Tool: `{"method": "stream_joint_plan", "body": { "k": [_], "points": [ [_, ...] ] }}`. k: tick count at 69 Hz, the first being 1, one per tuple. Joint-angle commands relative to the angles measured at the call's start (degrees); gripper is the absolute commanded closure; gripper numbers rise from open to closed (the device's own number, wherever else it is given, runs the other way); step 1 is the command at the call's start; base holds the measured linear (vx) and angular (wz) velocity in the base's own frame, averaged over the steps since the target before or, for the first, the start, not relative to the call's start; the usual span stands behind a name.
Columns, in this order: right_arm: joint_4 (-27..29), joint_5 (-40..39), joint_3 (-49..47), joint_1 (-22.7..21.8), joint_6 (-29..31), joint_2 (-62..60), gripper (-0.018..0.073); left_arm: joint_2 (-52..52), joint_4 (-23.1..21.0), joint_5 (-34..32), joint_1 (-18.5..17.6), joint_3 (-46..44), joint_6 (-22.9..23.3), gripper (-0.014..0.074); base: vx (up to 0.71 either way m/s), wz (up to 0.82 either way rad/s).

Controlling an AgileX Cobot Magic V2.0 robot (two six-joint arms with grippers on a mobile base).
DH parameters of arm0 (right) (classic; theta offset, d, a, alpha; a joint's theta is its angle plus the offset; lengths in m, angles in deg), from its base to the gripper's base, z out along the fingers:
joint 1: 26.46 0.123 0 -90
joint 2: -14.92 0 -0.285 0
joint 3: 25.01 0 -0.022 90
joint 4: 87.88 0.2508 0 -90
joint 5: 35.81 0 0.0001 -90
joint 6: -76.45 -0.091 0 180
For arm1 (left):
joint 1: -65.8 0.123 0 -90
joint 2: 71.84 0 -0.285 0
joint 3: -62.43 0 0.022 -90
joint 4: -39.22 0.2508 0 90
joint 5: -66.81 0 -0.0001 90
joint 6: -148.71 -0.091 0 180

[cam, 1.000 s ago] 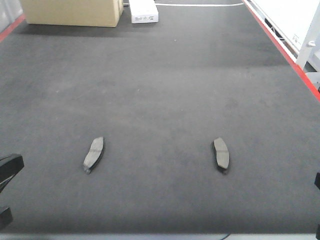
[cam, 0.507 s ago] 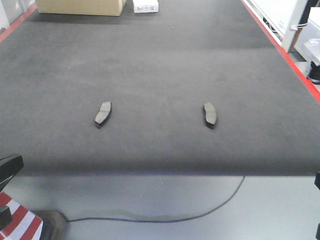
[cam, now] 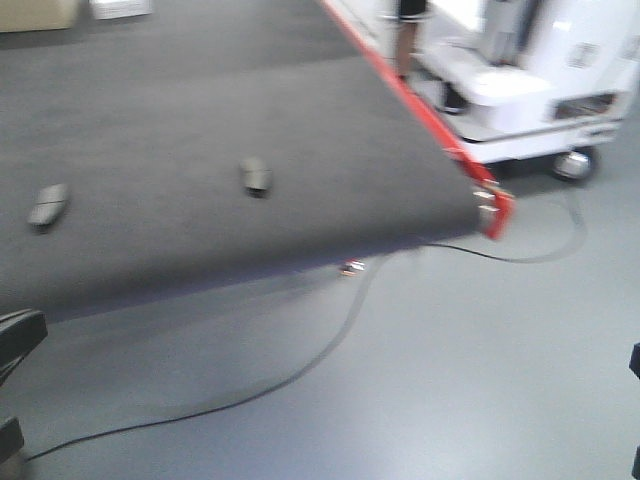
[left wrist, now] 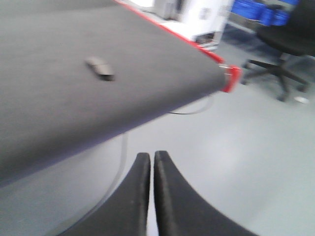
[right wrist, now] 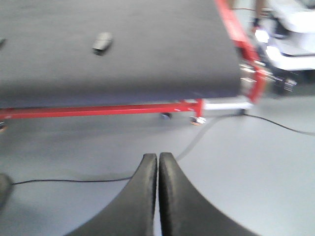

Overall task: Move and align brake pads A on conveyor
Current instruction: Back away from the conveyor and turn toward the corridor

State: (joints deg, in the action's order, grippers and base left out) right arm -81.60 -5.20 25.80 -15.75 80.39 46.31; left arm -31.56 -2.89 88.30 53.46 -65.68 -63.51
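Two brake pads A lie on the conveyor (cam: pixel 200 110), well apart: one (cam: pixel 47 203) at the left, the other (cam: pixel 256 174) further right. The left wrist view catches one pad (left wrist: pixel 100 68) on the belt (left wrist: pixel 59 88); the right wrist view also shows a pad (right wrist: pixel 102 42) on the belt (right wrist: pixel 147 49). My left gripper (left wrist: pixel 151 157) is shut with nothing in it and hangs over the grey floor, off the belt. Likewise my right gripper (right wrist: pixel 158 157) is shut and empty above the floor. Everything is motion-blurred.
The belt's red edge strip (cam: pixel 420 110) ends at a corner (cam: pixel 495 205). A black cable (cam: pixel 300 370) trails across the grey floor. White machinery on wheels (cam: pixel 530 80) stands right of the conveyor. An office chair (left wrist: pixel 285 44) is at the far right.
The view has pulled back from the conveyor and swung right: both pads slid up and left in the frame, and the belt's right corner and floor have come into sight.
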Motion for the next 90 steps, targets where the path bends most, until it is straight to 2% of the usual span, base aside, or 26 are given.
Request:
{"method": "stream_joint_plan", "body": {
  "k": [1,90],
  "points": [
    [0.09,-4.34,-1.52,-0.42,0.12,0.27,0.0566,0.25,-1.08,-2.45,-0.28,-1.53,-0.18,0.0603,-0.20,-0.78],
    [0.09,-4.34,-1.52,-0.42,0.12,0.22,0.0566,0.25,-1.08,-2.54,-0.28,-1.53,-0.18,0.0603,-0.14,-0.83]
  ]
}}
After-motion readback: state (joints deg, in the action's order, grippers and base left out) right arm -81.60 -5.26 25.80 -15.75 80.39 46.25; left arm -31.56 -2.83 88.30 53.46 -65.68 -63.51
